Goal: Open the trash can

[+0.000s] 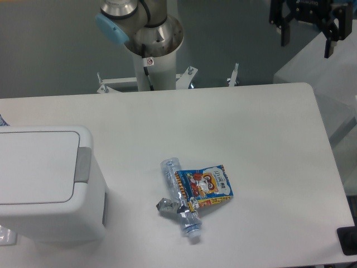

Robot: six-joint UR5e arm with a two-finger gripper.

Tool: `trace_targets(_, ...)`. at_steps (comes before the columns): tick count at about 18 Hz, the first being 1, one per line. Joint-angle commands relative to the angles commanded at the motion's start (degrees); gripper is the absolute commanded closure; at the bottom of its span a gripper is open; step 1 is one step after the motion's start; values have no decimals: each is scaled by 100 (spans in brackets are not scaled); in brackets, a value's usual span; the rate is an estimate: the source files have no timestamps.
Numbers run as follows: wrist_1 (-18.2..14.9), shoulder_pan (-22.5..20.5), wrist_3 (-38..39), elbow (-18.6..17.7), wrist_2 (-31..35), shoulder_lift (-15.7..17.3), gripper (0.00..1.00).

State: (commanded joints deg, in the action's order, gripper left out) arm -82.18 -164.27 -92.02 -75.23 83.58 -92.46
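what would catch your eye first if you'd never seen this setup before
The big white trash can at the table's left edge dominates, its flat lid down and a grey push tab on its right side. Near the table's middle lies a small litter pile: a clear plastic bottle with a colourful snack packet over it. The claw hangs open at top right, far from the can.

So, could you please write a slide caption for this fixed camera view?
Closed trash can at left, open tool raised at top right, plastic bottle and snack packet lying mid-table.
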Motion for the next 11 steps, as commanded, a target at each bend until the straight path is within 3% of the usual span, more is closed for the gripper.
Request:
trace_targets(6,0,35,52,-35,-17,53,0)
trace_targets(11,0,140,1298,-106,-447,158,0)
